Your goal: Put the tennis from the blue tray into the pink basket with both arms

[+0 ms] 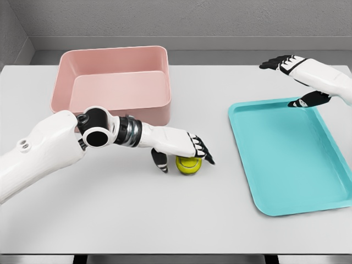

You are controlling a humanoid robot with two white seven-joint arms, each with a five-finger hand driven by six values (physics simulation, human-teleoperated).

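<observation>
The left robot hand [184, 149] cups the ball [188, 165] on the tabletop [165, 220], fingers curled over it, thumb behind. Before lifting toward the basket [113, 82], it should firm the pinch; the right robot hand [286, 63] hovers open, empty.

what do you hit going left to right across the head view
pink basket → left hand over the tennis ball → blue tray → right hand above the tray's far right corner
</observation>
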